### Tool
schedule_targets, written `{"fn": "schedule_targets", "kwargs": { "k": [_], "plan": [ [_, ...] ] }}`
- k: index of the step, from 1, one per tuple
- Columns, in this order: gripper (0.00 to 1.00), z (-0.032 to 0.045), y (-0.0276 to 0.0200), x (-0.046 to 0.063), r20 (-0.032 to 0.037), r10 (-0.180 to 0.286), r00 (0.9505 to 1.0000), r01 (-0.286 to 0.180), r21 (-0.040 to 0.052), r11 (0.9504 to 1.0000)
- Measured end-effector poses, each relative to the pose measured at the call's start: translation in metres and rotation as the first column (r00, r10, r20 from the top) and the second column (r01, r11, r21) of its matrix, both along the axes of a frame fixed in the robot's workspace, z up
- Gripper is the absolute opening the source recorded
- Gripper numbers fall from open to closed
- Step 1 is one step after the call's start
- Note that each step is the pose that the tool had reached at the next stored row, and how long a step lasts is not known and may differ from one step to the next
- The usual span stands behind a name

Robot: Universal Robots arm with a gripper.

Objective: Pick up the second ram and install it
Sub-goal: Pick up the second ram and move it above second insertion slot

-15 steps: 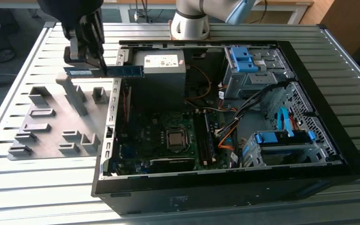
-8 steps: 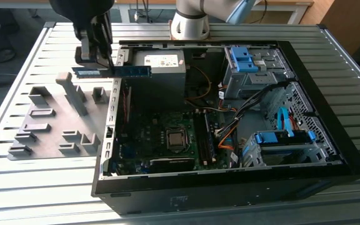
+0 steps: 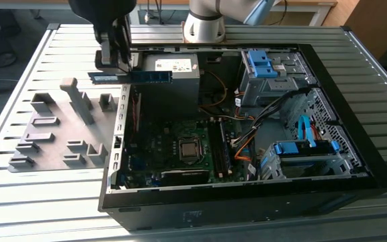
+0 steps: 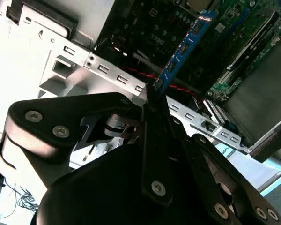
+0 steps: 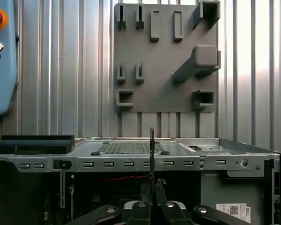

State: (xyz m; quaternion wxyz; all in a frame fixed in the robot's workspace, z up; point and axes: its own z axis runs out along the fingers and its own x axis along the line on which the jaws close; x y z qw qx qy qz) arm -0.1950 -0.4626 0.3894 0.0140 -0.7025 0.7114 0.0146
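Note:
The second ram [image 3: 131, 76] is a thin blue-green stick held level in the air over the open computer case's far corner on the exterior view's left. My gripper [image 3: 116, 64] is shut on it near its middle. In the second wrist view the ram [image 4: 182, 49] sticks out from the black fingers [image 4: 155, 110] towards the motherboard [image 4: 239, 51]. Edge-on in the first wrist view, the ram [image 5: 151, 150] rises from my gripper [image 5: 151, 191] above the case wall. The motherboard [image 3: 180, 148] lies flat inside the case, with long dark memory slots [image 3: 221, 148] beside the processor socket.
A grey fixture plate [image 3: 59, 131] with upright blocks lies on the slatted table on the exterior view's left of the black case [image 3: 247, 206]. Blue drive-bay clips [image 3: 261, 63] and cables [image 3: 247, 131] fill the case's other side. The arm's base [image 3: 203, 22] stands behind the case.

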Motion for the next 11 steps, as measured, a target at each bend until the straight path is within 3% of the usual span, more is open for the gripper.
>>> {"fn": "schedule_targets", "kwargs": {
  "k": [11],
  "plan": [
    [0.14, -0.0007, 0.0000, 0.021, 0.0000, 0.000, 1.0000, 0.000, 0.0000, 1.0000]
  ]
}}
